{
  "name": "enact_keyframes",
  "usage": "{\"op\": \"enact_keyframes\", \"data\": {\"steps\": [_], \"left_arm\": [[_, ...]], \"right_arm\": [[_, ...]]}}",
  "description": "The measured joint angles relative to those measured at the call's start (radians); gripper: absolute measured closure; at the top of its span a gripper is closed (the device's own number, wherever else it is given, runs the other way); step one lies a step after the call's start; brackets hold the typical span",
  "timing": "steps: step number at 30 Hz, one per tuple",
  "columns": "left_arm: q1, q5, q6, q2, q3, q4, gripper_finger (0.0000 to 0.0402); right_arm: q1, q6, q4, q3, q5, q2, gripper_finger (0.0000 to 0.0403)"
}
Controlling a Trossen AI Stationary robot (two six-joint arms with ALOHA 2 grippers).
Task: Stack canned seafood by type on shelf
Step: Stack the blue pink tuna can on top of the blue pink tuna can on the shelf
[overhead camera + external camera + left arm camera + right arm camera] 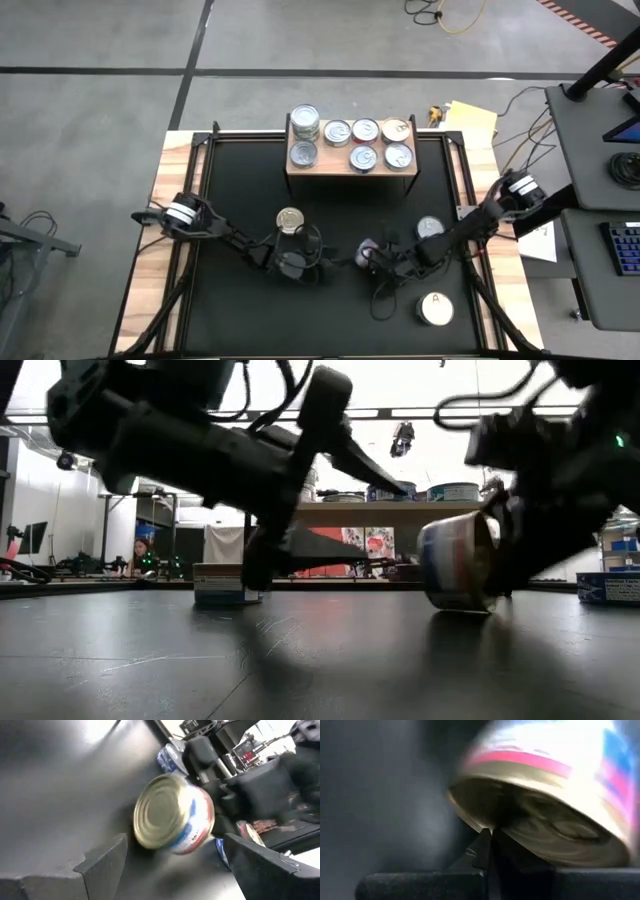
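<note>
reaching in from the left edge of the counter (pixel 240 330), the left hand (pixel 296 262) sits with its fingers spread wide and nothing between them. a gold-topped can (pixel 290 219) stands just past its tips, toward the shelf (pixel 366 168); a tipped can (pixel 172 815) lies on its side straight ahead of the left wrist camera, its round axis level with the counter and its gold end turned back at the fingers. i judge this arm the nearer one for the gold-topped can. to its right, the right hand (pixel 372 262) is clenched shut, its closed tips pressed against the rim of that tilted, red-and-blue banded can, touching rather than grasping it. farther right a silver-topped can (pixel 430 228) stands by the right forearm, and a white-topped can (pixel 435 308) marked "a" sits near the front edge. eight cans already rest on the shelf, one spot apparently stacked. the right arm hides most of the tipped can from above, and its label is too blurred to read.
</note>
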Motion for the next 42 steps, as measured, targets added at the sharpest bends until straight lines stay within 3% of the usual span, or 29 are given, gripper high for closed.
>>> {"op": "enact_keyframes", "data": {"steps": [8,17,20,31,37,42], "left_arm": [[0.043,0.082,0.192,0.007,0.099,-0.066,0.0086],[0.078,0.057,0.339,0.007,0.284,-0.495,0.0079],[0.078,0.029,0.416,0.007,0.324,-0.569,0.0069],[0.079,0.045,0.539,0.014,0.33,-0.561,0.0055],[0.08,0.1,0.574,0.072,0.337,-0.475,0.0055],[0.081,0.085,0.62,0.132,0.381,-0.472,0.0056]], "right_arm": [[-0.002,-0.022,0.013,-0.003,0.035,-0.002,0.0394],[-0.002,-0.025,0.014,-0.004,0.058,0.002,0.0394],[-0.002,-0.017,0.013,-0.007,0.058,0.002,0.0394],[-0.002,0.007,0.016,-0.014,0.058,0.002,0.0394],[-0.002,0.004,0.022,-0.017,0.059,0.002,0.0394],[-0.002,0.003,0.026,-0.019,0.06,0.002,0.0394]]}}
